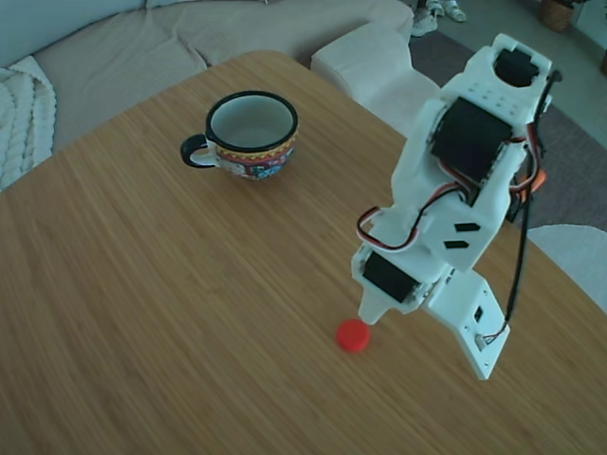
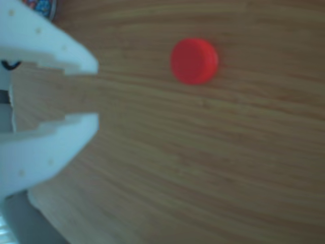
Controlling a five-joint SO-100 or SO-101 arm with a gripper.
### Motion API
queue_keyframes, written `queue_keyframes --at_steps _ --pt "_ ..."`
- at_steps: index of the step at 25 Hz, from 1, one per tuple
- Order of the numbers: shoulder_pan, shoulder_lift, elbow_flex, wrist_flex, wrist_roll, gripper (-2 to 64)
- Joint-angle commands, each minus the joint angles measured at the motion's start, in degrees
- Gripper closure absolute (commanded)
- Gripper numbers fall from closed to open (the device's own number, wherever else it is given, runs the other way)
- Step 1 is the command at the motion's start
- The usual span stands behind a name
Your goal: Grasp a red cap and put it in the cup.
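In the other view the gripper (image 2: 96, 94) stands narrowly parted and empty; the red cap (image 2: 194, 61) lies ahead of its tips, offset toward the upper finger (image 2: 61, 51).

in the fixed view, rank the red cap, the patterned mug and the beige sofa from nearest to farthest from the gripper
1. The small round red plastic cap, on the wooden table just left of the gripper fingers.
2. The wide enamel mug with the colourful patterned band, up and left across the table.
3. The beige fabric sofa, beyond the table's far edge.
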Motion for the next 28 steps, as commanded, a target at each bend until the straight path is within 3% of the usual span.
queue_keyframes --at_steps 1,6,15,28 --pt "-0.09 -0.70 -2.46 0.00 -0.18 55.3" --pt "0.35 -2.90 -1.67 -2.46 -0.18 55.3" --pt "0.44 -2.20 9.23 -12.57 -0.18 55.3" --pt "4.13 4.39 19.25 -18.72 -0.26 55.3"
